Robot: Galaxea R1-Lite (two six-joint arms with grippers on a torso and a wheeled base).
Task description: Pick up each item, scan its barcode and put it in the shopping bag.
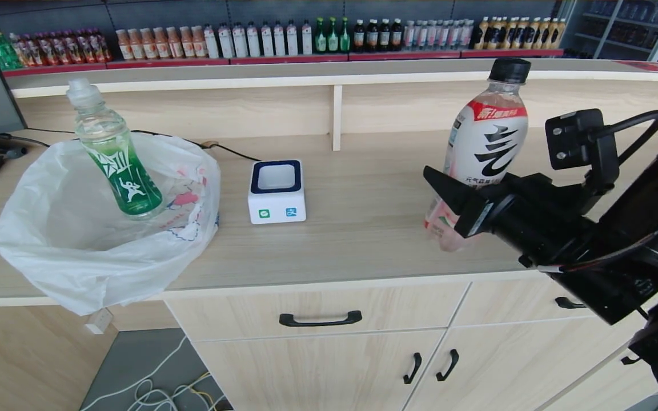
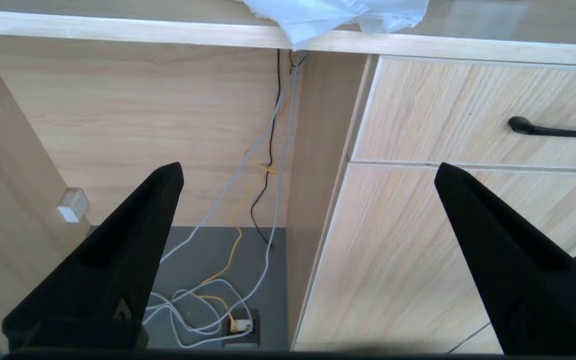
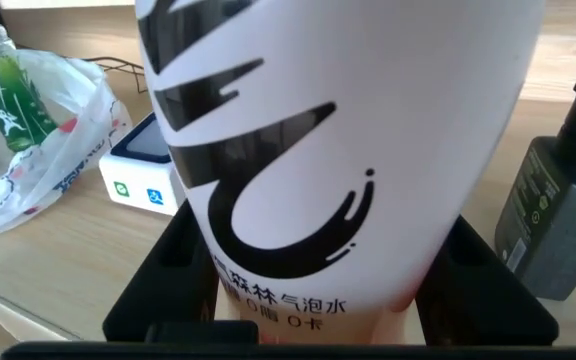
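- Head view: the right gripper [image 1: 466, 208] is clamped tight on a tall white and pink plastic bottle with a black cap [image 1: 492, 131]. They are at the right side of the light wooden counter [image 1: 363, 228]. I cannot tell if the bottle's bottom touches the counter.
- A small white scanner box with a dark blue rim [image 1: 277, 191] sits in the middle of the counter, well apart from that bottle.
- On the left lies a white plastic shopping bag [image 1: 66, 245], open at the top. A green plastic bottle with a clear cap [image 1: 117, 154] stands tilted inside it.
- Far at the back, a long shelf [image 1: 283, 56] holds rows of drinks.
- Left wrist view: the left gripper [image 2: 298, 260] hangs at about counter height, just off the counter's near edge, in front of a light wooden cupboard [image 2: 418, 250]. Its two black fingers [image 2: 108, 270] are spread wide with nothing between them. A bit of the bag hangs over the counter's edge. Thin wires [image 2: 208, 300] lie on the floor.
- Right wrist view: the white and pink bottle sits between the right gripper's black fingers. The scanner box, the bag and the green bottle are to its left. A dark grey pump bottle [image 3: 558, 220] stands on the counter near the held bottle.
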